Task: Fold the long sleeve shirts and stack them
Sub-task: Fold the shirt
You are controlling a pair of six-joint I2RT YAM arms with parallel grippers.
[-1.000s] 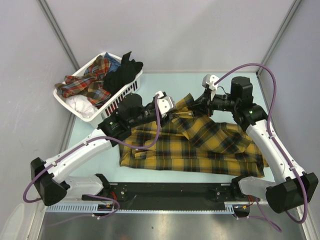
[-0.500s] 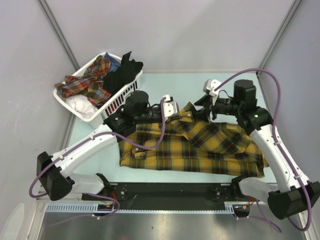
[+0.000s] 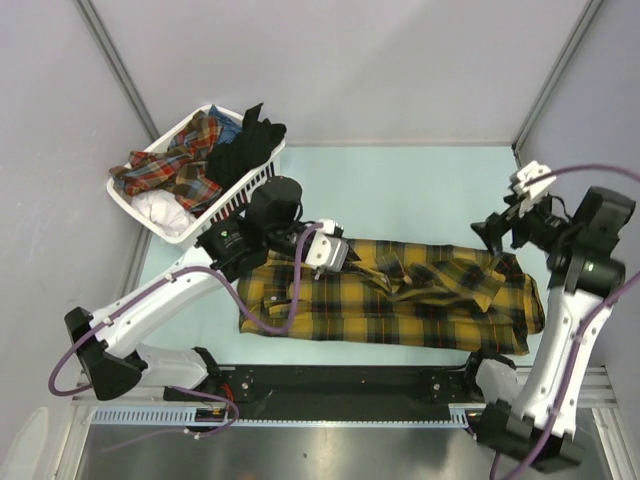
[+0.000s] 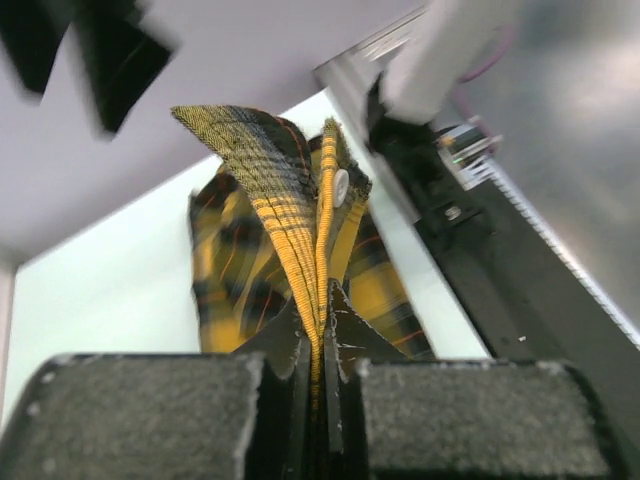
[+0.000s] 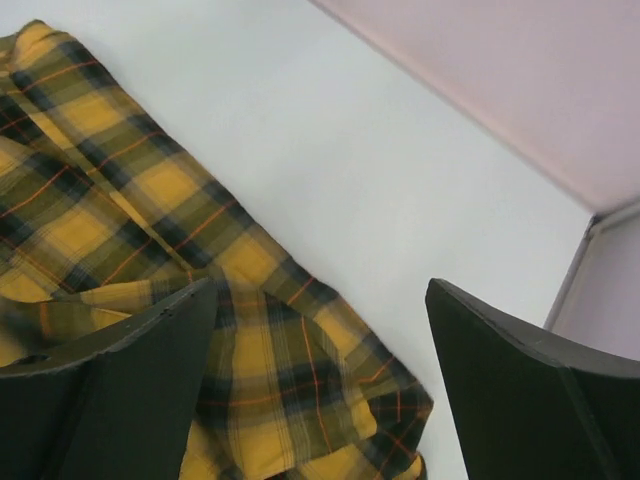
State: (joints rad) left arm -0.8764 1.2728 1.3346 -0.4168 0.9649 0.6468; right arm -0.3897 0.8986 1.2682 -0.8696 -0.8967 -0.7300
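Observation:
A mustard-yellow and black plaid long sleeve shirt (image 3: 420, 310) lies spread across the pale table, crumpled along its far edge. My left gripper (image 3: 345, 260) is at the shirt's far left part. In the left wrist view it (image 4: 320, 350) is shut on a folded edge of the plaid cloth (image 4: 285, 200) that carries a white button (image 4: 340, 185). My right gripper (image 3: 500, 232) hangs open above the shirt's right end. In the right wrist view its fingers (image 5: 110, 350) stand wide apart over the plaid cloth (image 5: 150, 200), holding nothing.
A white slatted basket (image 3: 245, 195) stands at the back left, holding a red plaid garment (image 3: 170, 165), black cloth (image 3: 245, 145) and white cloth (image 3: 160, 210). Grey walls close in the table on three sides. The black rail (image 3: 340, 385) with the arm bases runs along the near edge.
The left gripper closed on the shirt's edge and drew it toward the near side. The right gripper opened, let go of the shirt and swung off to the right. The shirt now lies flatter.

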